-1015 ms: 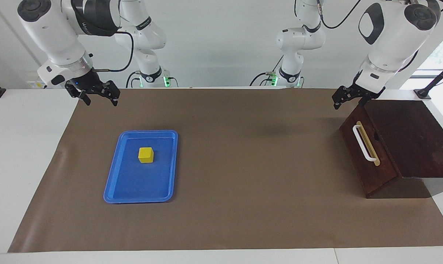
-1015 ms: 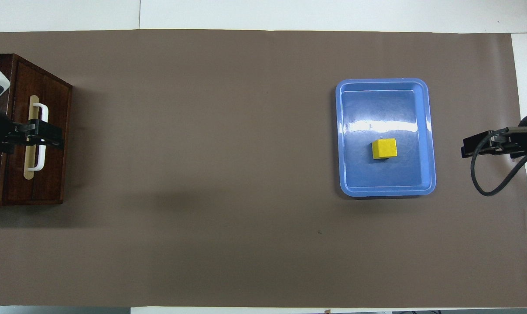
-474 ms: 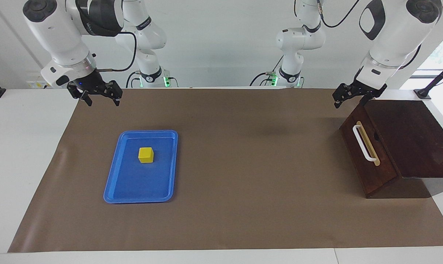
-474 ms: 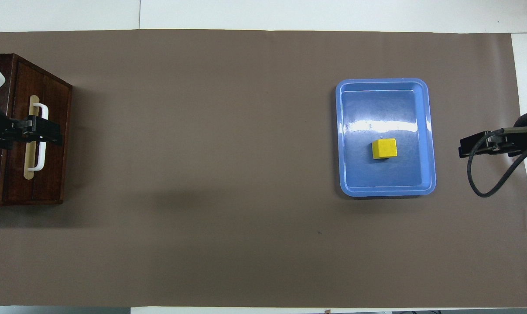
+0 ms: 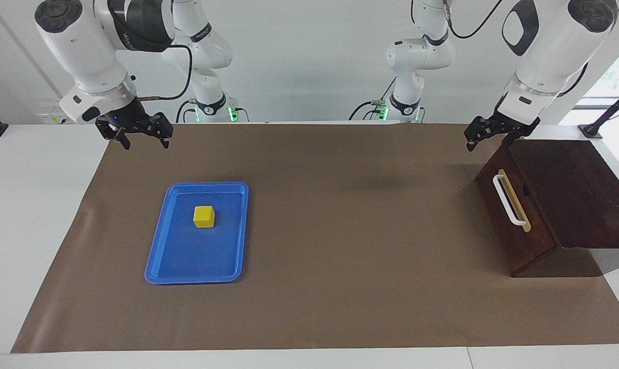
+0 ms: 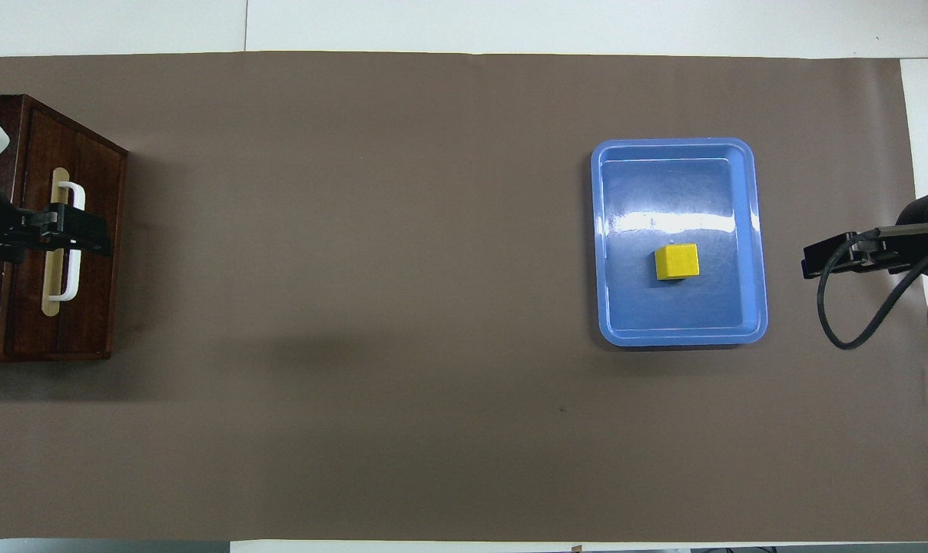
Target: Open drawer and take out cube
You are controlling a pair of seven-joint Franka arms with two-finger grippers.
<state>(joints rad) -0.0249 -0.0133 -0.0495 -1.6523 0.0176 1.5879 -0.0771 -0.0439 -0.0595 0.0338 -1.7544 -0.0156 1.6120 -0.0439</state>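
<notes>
White walls back a brown mat (image 5: pixel 340 307) spread over the white surface (image 5: pixel 33 205). At the right arm's end, the right end effector (image 5: pixel 141 139) hangs in the air over the mat's edge, tilted downward, fingers spread and holding nothing; over the last second it has drifted slightly toward the blue tray (image 5: pixel 186 261). The yellow cube (image 5: pixel 204 216) sits in that tray, well apart from the drawer (image 5: pixel 514 215), which is shut in its dark wooden box (image 5: pixel 581 189) at the left arm's end. The left end effector (image 5: pixel 481 137) hovers empty, fingers apart, above the box's upper edge by the white handle (image 5: pixel 508 200), a touch higher than before. Cube, tray and drawer have not moved.
</notes>
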